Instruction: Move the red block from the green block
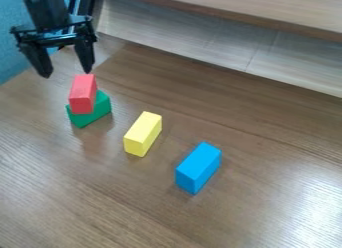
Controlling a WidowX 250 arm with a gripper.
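on the table (234, 217), upper left: red block (82, 94), oblong, flat-faced, lying at an angle atop green block (101, 109). gripper (67, 73) hangs near, fingers spread apart.

A lab-like robot workspace, by the black robot arm (47, 11) above a wood-grain tabletop (267, 137).

So the black gripper (67, 74) is hanging up in the left corner, fingers spread apart, right above the blocks. The red block (83, 94) sits on top of the green block (101, 109), and next to them is a yellow block (143, 133), then a blue block (198, 167), all on this brown wood tabletop (220, 219). Pretty neat slanting row, tbh.
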